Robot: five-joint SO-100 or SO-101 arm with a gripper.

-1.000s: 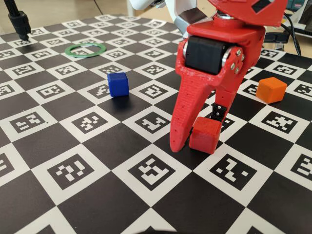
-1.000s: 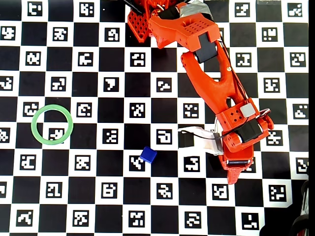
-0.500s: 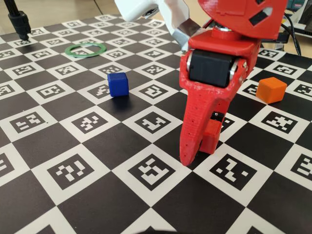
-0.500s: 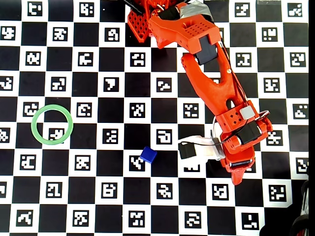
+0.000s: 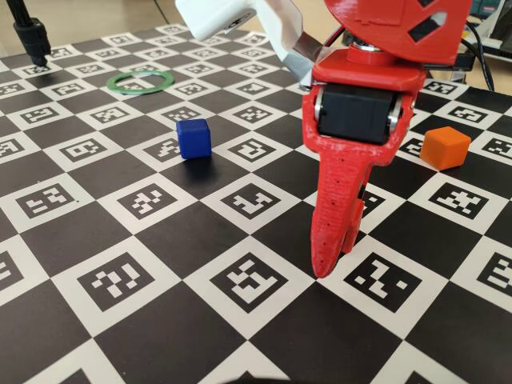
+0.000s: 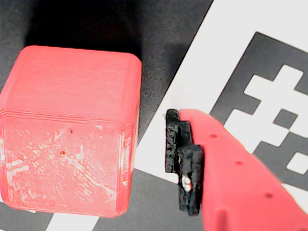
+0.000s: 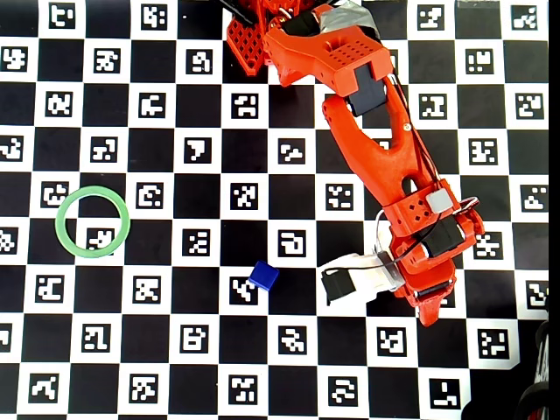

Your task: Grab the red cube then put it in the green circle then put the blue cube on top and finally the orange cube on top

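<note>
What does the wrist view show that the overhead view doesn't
Only the wrist view shows the red cube, filling the left of the picture beside one black-padded finger, with a gap between them. Only the overhead view shows the green circle at left, empty, the blue cube near the middle, and the whole arm. Both show the checkered marker board and the gripper; neither shows the orange cube.
</note>
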